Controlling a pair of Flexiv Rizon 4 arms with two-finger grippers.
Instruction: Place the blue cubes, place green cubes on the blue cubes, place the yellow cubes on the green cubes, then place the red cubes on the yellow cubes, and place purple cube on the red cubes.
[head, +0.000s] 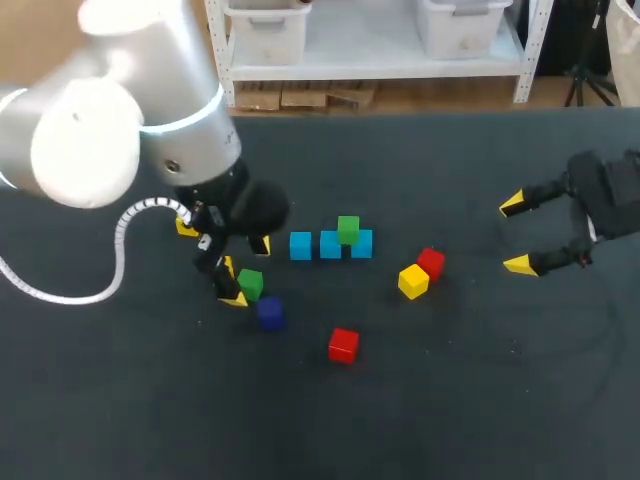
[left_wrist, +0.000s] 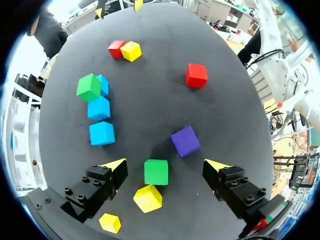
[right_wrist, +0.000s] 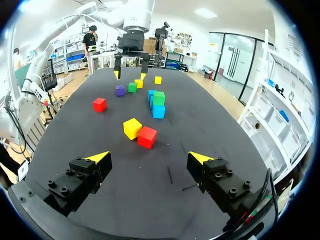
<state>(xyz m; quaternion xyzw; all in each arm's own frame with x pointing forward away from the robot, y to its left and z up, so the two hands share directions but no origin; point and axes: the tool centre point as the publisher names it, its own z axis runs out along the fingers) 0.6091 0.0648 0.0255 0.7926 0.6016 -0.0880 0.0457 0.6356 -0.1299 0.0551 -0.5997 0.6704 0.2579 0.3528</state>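
Bright, even overhead light on the dark table, strong white glare on the left arm shell, short soft shadows hugging the red cube and purple cube

three blue cubes, green cube atop

Three blue cubes, two green, three yellow, two red, one purple.

The tabletop was 1 wide, dark grey surface, matte and without pattern. Its far edge ran straight across the head view. Light fell evenly on it, and the shadows were soft and short.
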